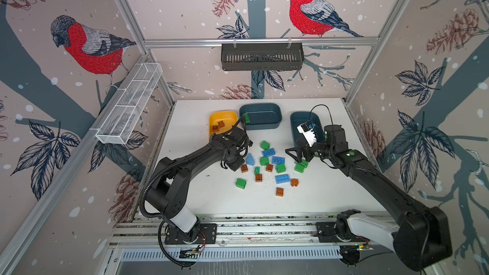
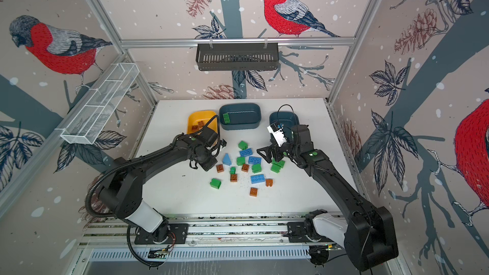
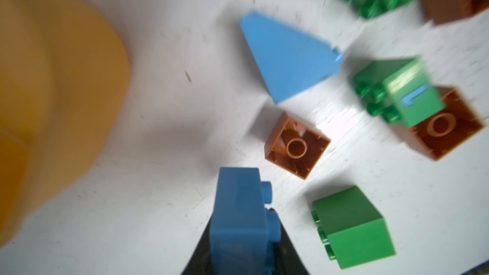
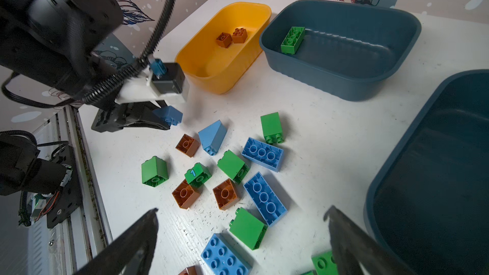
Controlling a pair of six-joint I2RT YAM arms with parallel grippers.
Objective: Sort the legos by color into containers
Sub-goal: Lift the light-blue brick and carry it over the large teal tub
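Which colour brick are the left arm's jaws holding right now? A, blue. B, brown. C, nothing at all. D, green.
A: in the left wrist view the left jaws are shut on a blue brick, and the right wrist view shows the same grip.

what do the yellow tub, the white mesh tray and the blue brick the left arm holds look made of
yellow tub: moulded plastic, glossy; light glints off its smooth floor.
white mesh tray: likely painted metal wire; fine see-through grid on a thin frame.
held blue brick: hard plastic; smooth satin faces, moulded studs.
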